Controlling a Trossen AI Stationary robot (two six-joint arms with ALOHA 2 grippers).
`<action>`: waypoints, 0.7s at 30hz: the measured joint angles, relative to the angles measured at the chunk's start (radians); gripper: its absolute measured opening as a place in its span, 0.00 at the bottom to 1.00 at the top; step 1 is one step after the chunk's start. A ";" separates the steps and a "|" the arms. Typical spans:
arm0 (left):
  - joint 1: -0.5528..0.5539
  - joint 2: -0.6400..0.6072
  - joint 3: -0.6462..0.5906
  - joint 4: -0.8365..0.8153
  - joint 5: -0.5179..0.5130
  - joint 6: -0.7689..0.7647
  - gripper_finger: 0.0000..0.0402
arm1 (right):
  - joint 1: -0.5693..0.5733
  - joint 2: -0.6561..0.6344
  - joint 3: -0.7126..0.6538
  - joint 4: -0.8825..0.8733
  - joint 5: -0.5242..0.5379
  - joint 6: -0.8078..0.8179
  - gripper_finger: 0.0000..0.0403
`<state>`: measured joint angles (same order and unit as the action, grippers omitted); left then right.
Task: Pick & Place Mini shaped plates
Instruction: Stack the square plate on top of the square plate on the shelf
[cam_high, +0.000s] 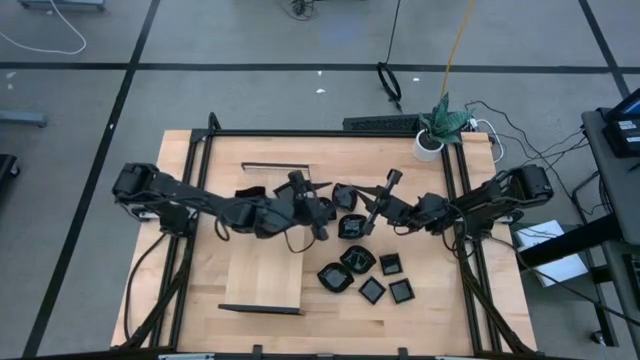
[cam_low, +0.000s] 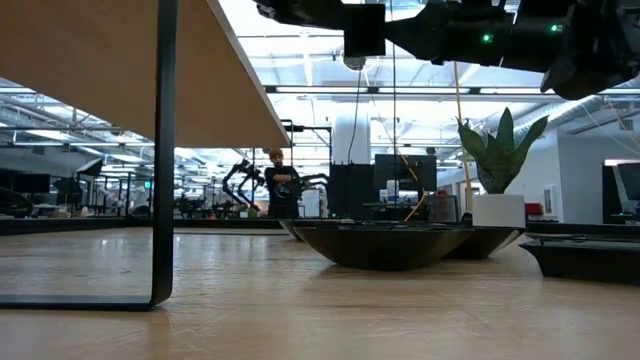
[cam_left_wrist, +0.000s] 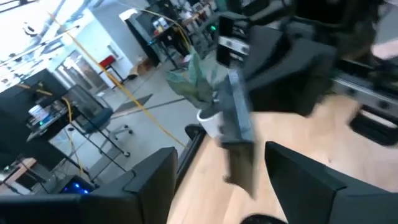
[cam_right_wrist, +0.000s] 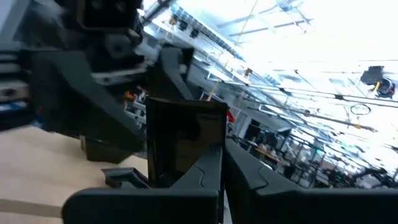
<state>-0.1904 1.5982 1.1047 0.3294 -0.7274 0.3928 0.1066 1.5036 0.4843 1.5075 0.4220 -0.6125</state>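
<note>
Right gripper (cam_high: 383, 196) clamped on one small square plate (cam_right_wrist: 185, 140), glossy black, flat and held on edge above table centre, with left gripper (cam_high: 312, 205) just at its nine o'clock, fingers (cam_left_wrist: 152, 180) apart. Remaining mini shaped plates (cam_high: 362, 275), square and lobed, clustered on the table (cam_high: 420, 320) toward five o'clock of centre.

Bright overhead light; blurred wrist views.

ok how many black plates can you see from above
9 clear: eight plates clustered right of the wooden board, one held plate in the right gripper. Arms may hide more.
</note>
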 joint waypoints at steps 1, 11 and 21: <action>0.007 0.000 0.000 0.001 0.000 -0.004 0.60 | 0.000 0.000 0.000 0.000 -0.010 0.001 0.00; 0.026 0.001 0.000 0.008 -0.003 -0.039 0.38 | -0.001 0.000 0.000 0.013 -0.047 -0.004 0.00; -0.024 -0.039 -0.002 0.038 -0.094 -0.014 0.06 | 0.036 -0.015 0.001 -0.063 -0.130 0.000 0.27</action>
<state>-0.2140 1.5593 1.1023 0.3673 -0.8213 0.3788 0.1428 1.4891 0.4850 1.4441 0.2919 -0.6127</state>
